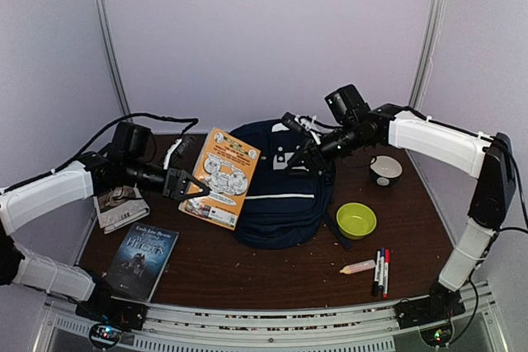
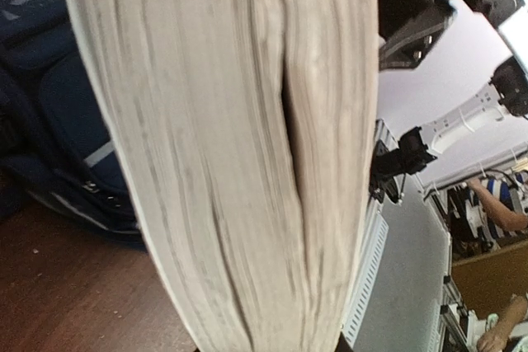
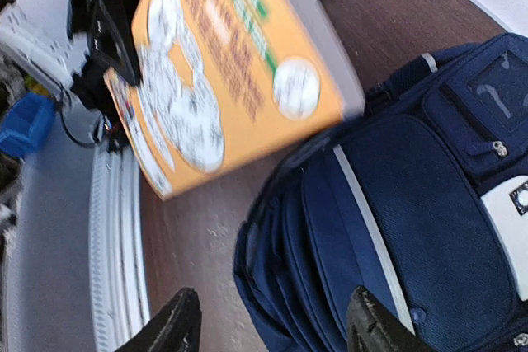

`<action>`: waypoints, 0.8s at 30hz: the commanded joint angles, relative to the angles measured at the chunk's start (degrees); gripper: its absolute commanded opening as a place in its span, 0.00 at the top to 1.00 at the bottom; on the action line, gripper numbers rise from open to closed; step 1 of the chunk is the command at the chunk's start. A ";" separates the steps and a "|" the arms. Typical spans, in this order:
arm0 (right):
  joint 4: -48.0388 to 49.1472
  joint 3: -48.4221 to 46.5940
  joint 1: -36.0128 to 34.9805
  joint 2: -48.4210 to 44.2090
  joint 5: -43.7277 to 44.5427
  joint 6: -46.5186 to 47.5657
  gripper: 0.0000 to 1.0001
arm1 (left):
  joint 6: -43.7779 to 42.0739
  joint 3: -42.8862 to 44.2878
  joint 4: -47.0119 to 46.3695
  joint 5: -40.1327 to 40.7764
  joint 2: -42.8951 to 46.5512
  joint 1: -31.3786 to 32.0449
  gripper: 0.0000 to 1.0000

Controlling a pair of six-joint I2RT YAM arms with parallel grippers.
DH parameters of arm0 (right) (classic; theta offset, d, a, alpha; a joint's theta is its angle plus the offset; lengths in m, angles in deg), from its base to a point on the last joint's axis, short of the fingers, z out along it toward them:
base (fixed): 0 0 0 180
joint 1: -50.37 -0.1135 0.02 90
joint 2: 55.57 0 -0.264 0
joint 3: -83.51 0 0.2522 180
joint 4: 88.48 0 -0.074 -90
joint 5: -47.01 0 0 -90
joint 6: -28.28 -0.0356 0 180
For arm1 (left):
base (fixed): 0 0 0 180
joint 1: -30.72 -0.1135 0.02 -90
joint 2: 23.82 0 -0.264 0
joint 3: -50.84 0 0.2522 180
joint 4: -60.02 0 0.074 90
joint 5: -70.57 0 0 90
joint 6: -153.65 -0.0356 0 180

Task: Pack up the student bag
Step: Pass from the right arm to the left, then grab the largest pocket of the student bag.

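Our left claw (image 1: 196,190) is pinched onto the lower left edge of a thick orange book (image 1: 221,175). From the right wrist we see its black jaws clamped over the cover's corner. From the left wrist, the book's cream page edges fill nearly the whole view, with a dark split running down the block of pages. The book is held tilted, its cover of white cartoon panels and green lettering facing up. From overhead, its far right corner overlaps the left side of the student bag (image 1: 285,195); we cannot tell whether the two touch.

Our right claw (image 3: 272,331) is spread wide, with nothing between its two dark fingers (image 3: 177,327). It hangs over the bag, one finger above bare wood and the other above the blue fabric.

The bag lies flat in the middle of the brown table (image 1: 247,274), front side up. It is navy, with a thin white stripe across it, zipped pockets and white-grey patches toward its far end.

To the right, a lime-green bowl (image 1: 355,220) sits just beside the bag's near corner, and a black-and-white mug (image 1: 384,170) stands farther back. Near the front edge a cream tube (image 1: 358,267) lies beside a few markers (image 1: 381,271). On the left a dark paperback (image 1: 142,260) lies flat, and a smaller book (image 1: 121,205) lies beyond it, under our left arm
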 commanded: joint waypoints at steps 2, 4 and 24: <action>-6.65 7.18 -3.89 -3.23 15.31 16.72 0.50 | 2.51 -0.52 -0.05 6.17 5.16 -5.39 1.00; -5.79 10.55 -6.47 -3.81 19.14 20.77 0.53 | 3.18 -1.22 -0.17 6.61 5.57 -6.53 1.00; 0.41 10.32 -15.37 6.19 36.84 23.85 0.57 | 5.29 -3.29 0.49 8.67 6.40 -7.10 1.00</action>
